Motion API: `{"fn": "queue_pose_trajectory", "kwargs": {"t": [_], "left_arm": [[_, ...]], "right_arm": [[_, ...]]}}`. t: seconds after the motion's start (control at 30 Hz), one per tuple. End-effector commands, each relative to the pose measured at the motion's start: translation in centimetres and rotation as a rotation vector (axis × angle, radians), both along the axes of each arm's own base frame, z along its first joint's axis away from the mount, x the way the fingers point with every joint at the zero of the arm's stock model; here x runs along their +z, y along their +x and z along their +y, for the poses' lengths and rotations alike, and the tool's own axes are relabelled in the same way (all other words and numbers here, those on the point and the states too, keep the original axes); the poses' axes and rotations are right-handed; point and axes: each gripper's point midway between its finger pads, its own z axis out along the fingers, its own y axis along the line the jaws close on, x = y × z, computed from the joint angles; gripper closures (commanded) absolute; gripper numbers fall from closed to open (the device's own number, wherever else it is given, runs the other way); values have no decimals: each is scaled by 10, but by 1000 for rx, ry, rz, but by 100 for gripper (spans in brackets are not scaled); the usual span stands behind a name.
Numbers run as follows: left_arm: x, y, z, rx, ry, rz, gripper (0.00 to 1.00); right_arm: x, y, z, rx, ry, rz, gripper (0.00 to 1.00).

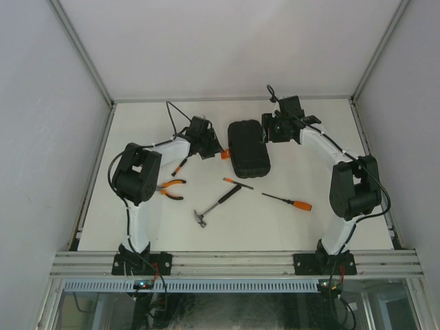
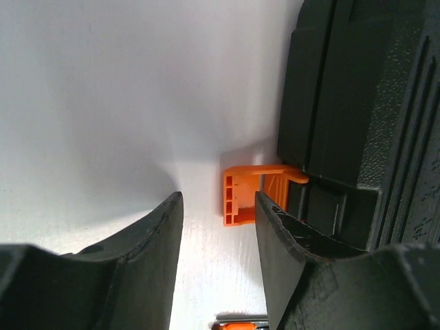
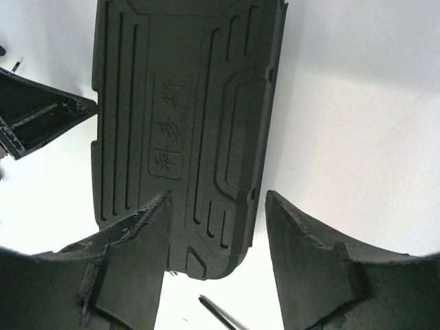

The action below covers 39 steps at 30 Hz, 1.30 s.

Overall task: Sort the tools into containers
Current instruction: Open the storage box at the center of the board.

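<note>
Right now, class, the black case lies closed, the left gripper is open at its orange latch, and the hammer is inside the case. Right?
Not quite. The hammer is not inside: the top external view shows it lying on the table, on the near side of the case. The rest holds: the case is closed and the left gripper is open at the orange latch.

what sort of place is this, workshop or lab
Probably a robot lab test cell: a white table boxed in by plain panels on aluminium rails, with two arms bolted at its edge.
</note>
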Motion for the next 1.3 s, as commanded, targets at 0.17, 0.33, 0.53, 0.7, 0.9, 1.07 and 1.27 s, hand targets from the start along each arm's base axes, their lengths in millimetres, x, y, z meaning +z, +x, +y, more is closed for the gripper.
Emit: {"fn": "queue_pose_trajectory", "kwargs": {"t": [0.17, 0.33, 0.53, 0.7, 0.9, 1.07, 1.27], "left_arm": [[-8, -2, -8, 23, 39, 33, 54], [-19, -15, -16, 16, 65, 63, 61], [-18, -14, -13, 34, 92, 67, 66], [-18, -15, -11, 43, 114, 72, 73], [-18, -16, -8, 65, 140, 75, 81], [-19, -17, -1, 88, 175, 84, 85], [-20, -33, 6, 75, 214, 107, 88]], "right_arm": [[22, 0, -6, -14, -33, -59, 47], [29, -1, -10, -33, -43, -75, 52], [40, -3, -8, -30, -37, -102, 57], [46, -5, -7, -23, -75, -137, 51], [49, -9, -4, -15, -78, -154, 50], [50, -11, -6, -13, -86, -158, 50], [53, -12, -7, -13, -80, -168, 50]]}}
